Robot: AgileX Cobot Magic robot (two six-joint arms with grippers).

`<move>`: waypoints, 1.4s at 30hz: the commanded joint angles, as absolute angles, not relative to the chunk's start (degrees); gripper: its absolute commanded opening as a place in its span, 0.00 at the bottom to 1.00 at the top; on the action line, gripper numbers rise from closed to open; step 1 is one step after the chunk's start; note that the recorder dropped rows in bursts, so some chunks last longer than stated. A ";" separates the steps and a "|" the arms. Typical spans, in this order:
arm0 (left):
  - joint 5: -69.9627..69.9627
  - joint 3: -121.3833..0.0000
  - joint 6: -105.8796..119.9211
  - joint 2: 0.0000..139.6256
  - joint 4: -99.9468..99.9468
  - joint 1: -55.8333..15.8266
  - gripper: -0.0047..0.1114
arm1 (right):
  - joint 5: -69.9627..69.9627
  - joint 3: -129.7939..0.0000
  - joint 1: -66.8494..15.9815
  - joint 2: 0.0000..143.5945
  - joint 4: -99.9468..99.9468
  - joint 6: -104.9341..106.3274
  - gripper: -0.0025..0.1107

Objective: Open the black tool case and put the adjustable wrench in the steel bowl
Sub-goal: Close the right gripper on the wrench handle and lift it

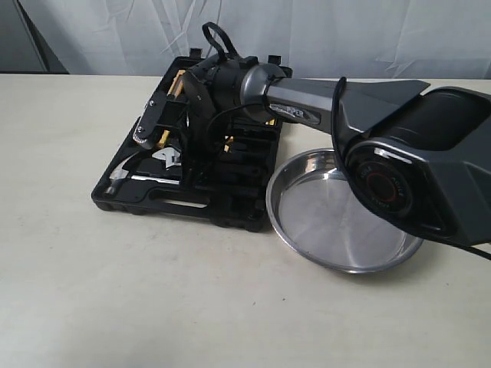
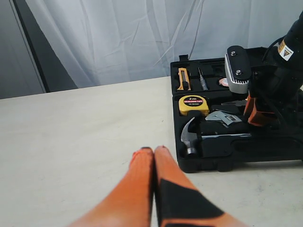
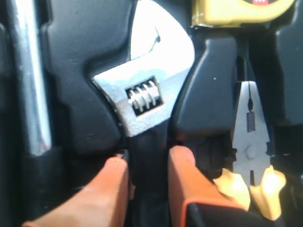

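The black tool case [image 1: 153, 201] lies open on the table with its lid flat behind it. The adjustable wrench [image 3: 147, 94] rests in its recess, silver head showing and black handle running back between my right gripper's fingers. My right gripper [image 3: 147, 158] is shut on that handle, one orange finger against each side. From the exterior view the right arm reaches across over the case, and the wrench head [image 1: 169, 159] shows just under it. The steel bowl [image 1: 337, 230] stands against the case's right side. My left gripper [image 2: 154, 150] is shut on nothing, over bare table beside the case [image 2: 213, 161].
In the case, a steel-headed hammer [image 2: 189, 135] lies beside the wrench, with a yellow tape measure [image 2: 193, 104] behind it and yellow-handled pliers [image 3: 251, 151] on the other side. Bare table stretches left of the case and in front of it.
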State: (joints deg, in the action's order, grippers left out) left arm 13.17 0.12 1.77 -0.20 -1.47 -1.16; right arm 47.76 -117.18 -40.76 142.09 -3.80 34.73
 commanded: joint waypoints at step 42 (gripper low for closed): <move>13.29 0.00 1.72 0.00 -1.68 -1.22 0.04 | 42.71 -116.75 -40.09 137.29 5.22 34.34 0.01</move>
State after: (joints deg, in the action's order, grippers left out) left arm 13.17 0.12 1.77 -0.20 -1.47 -1.16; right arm 44.62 -116.40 -40.31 139.82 3.19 34.70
